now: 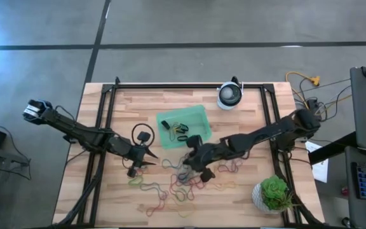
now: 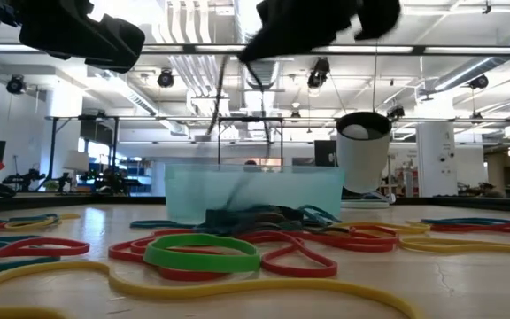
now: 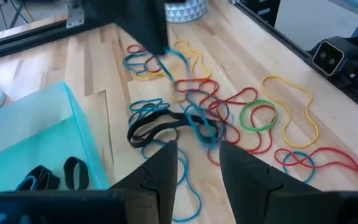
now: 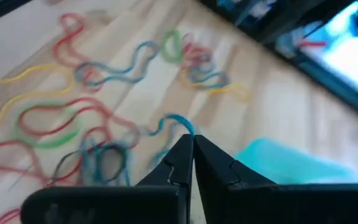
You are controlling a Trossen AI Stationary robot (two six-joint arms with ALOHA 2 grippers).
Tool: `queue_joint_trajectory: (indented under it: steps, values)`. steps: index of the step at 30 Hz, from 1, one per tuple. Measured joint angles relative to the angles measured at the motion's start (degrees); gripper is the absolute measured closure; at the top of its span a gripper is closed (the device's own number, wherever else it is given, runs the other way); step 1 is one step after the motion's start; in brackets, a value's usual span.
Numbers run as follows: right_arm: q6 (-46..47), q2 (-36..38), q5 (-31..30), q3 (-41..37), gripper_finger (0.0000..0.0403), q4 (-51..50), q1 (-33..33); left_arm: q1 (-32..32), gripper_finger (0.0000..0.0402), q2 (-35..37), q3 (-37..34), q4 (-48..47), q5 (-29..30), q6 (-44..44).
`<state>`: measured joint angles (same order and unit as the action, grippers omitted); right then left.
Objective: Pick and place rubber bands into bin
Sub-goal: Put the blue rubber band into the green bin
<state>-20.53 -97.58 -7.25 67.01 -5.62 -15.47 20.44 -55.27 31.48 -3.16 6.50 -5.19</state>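
Note:
Many rubber bands [image 1: 173, 183] in red, blue, yellow and green lie loose on the wooden table, near its front edge. The bin [image 1: 183, 126], a translucent green tray, stands just beyond them and has a few black bands [image 3: 73, 172] in it. My right gripper [image 4: 191, 142] is raised over the pile, in front of the bin, shut on a blue rubber band [image 3: 178, 68]. My left gripper [image 3: 197, 165] hovers open at the pile's left side [image 1: 148, 159], holding nothing. My right gripper pinches the blue band's upper end [image 4: 180, 123] between its two fingertips, slanting down from the table's right side. The band trails down from the fingers as a long strand. Its lower part [image 3: 199, 124] is still among the other bands on the table.
A round white device [image 1: 230, 95] stands at the far edge, right of the bin. A green plant [image 1: 273, 194] sits at the near right corner. A black cable loop [image 1: 143, 135] lies left of the bin. Black frame rails [image 1: 107, 102] run along the table's sides.

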Motion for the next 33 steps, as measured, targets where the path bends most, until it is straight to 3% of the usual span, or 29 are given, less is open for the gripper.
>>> queue_joint_trajectory:
  steps: [8,16,25,33]
  values:
    - [-4.52,4.24,-2.81,6.26,0.0394,-3.94,2.04,-0.01,0.0297,-0.07,-0.02,0.26,0.00,-0.07]
    - [-6.56,3.87,-6.42,10.48,0.0394,-4.90,10.19,-0.08,0.0297,-0.20,-0.02,0.85,0.00,-0.15]
    - [1.53,3.76,-2.85,7.01,0.0394,-5.12,22.25,-0.08,0.0297,-0.20,-0.02,1.08,0.00,-1.40]
    - [6.70,3.76,-0.09,3.72,0.0394,-4.72,26.64,-0.08,0.0297,-0.20,-0.02,1.21,0.02,-1.62]
